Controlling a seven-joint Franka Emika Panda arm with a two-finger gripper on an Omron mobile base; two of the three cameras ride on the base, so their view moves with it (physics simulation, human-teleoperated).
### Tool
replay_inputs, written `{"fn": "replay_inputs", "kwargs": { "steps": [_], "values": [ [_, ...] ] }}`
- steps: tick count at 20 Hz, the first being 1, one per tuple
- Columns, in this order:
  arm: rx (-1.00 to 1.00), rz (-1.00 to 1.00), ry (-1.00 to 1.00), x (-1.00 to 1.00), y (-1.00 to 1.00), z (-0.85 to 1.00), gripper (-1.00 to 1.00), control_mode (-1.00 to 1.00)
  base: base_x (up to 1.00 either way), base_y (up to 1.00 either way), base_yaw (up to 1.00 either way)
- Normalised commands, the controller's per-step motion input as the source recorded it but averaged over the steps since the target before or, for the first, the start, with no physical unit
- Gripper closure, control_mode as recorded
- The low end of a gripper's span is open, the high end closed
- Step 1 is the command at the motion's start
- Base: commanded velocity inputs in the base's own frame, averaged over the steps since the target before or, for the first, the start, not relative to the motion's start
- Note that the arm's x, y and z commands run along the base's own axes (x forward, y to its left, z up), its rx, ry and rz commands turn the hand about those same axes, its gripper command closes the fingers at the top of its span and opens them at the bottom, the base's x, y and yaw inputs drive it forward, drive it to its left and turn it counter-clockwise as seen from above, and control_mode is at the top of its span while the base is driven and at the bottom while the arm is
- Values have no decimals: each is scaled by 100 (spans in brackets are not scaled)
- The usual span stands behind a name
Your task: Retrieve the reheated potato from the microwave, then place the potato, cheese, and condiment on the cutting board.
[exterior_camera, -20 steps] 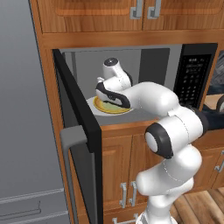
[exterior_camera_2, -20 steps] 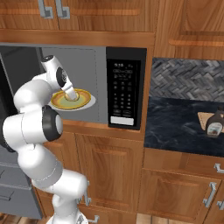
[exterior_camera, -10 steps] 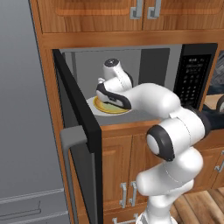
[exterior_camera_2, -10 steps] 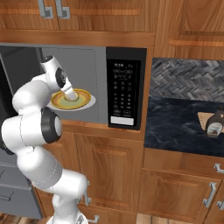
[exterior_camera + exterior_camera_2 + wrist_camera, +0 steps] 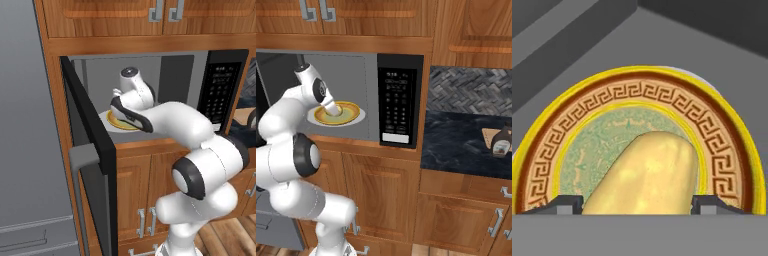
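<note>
Left base view, L to R: grey fridge front (image 5: 25, 125) at far left, then the microwave (image 5: 150, 95) w/ its door (image 5: 90, 150) swung open toward the camera, hinged on the left. Arm reaches into the cavity; the gripper (image 5: 120, 116) is down over a yellow-rimmed plate (image 5: 111, 123) on the microwave floor. Keypad panel (image 5: 220, 90) on the right of the cavity.

Right base view, L to R: arm in front at left, gripper (image 5: 333, 111) lowered onto the plate (image 5: 351, 114) inside the microwave (image 5: 368, 85); keypad (image 5: 398, 107) right of the cavity, then dark counter (image 5: 456, 142). At far right the condiment (image 5: 501, 142) stands in front of the cutting board (image 5: 488, 135), well apart from the hand. Cheese can't be made out.

Hand view, L to R: left fingertip (image 5: 567, 204), then the potato (image 5: 647, 175), then right fingertip (image 5: 709, 204). Potato lies on the plate (image 5: 722, 140), btwn the two tips, its yellowish bulk spanning nearly the whole gap. Jaws stand wide, one tip each side of the potato; whether the pads actually touch it, can't tell. Plate has a brown key-pattern band and a green centre.
</note>
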Motion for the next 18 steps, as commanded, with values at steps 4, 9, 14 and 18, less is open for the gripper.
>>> {"fn": "replay_inputs", "kwargs": {
  "steps": [4, 9, 14, 18],
  "values": [
    [1, 0, -2, -51, -1, 32, 100, -100, 0, 0, 0],
    [3, 10, 0, -54, 0, 14, 100, -100, 0, 0, 0],
    [3, 26, 0, -61, -8, 13, 100, -100, 0, 0, 0],
    [0, 36, -2, -57, -30, 26, 100, -100, 0, 0, 0]
  ]
}}
